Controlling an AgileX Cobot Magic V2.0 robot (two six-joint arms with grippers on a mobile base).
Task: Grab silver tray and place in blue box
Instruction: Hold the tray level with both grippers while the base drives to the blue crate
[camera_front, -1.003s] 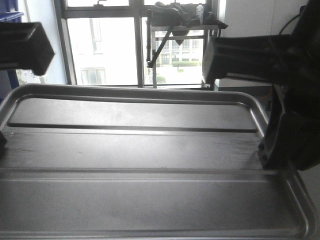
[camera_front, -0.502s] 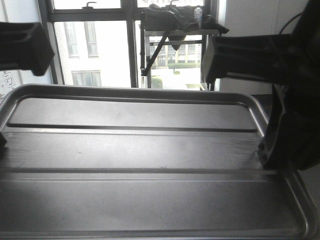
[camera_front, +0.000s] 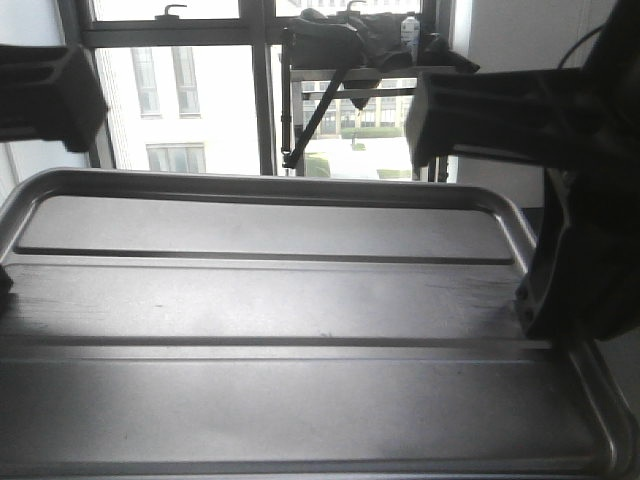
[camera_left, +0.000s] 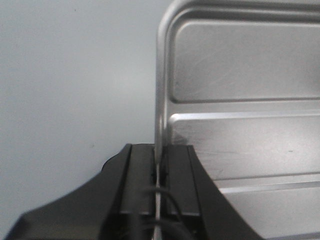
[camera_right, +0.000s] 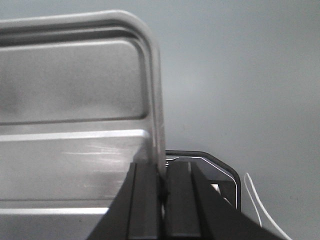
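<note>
Item count: one silver tray, two grippers.

The silver tray fills the lower two-thirds of the front-facing frame. It lies flat, and two long parallel ridges cross its bottom from left to right. The raised rim and the rounded far corners are visible, as is most of the bottom surface.

The left gripper sits at the lower centre of the left wrist frame. Its jaws are clamped on the tray rim, one finger on each side of the thin edge. The tray occupies the right half of that frame.

The right gripper sits at the lower centre of the right wrist frame. Its jaws are likewise clamped on the opposite rim, with the tray in the left half.

A plain grey surface lies behind the tray in both wrist frames. A white cable shows at lower right.

In the front-facing frame, a window spans the upper part, and a metal rack stands at upper centre with one white bottle on top.
</note>
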